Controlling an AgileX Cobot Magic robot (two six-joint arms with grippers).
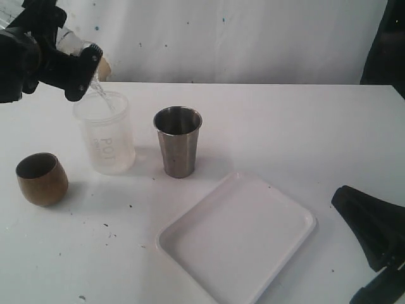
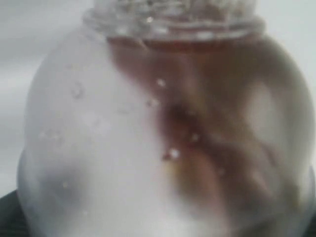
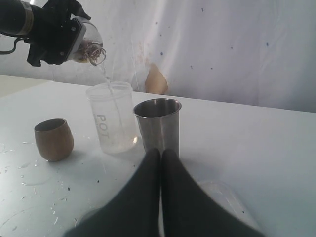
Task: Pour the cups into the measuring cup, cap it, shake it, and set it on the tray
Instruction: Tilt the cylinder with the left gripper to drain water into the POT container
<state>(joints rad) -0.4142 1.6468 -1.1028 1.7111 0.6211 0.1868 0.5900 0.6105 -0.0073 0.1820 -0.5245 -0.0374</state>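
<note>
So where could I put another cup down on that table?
The widest bare table lies right of the tumbler, behind the tray. A smaller patch lies in front, between the brown cup and the tray. The back left is crowded: brown cup, plastic cup and tumbler stand close, with the left pincer pouring from a flask above.

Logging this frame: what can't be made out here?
Left fingers: hidden in the left wrist view, filled by the blurred clear short-necked vessel.
Steel tumbler contents: interior dark in exterior view, wall hides it in right wrist view.
Right gripper: cut by the exterior view's lower-right edge.
Tray: mostly behind right fingers, right wrist view.
</note>
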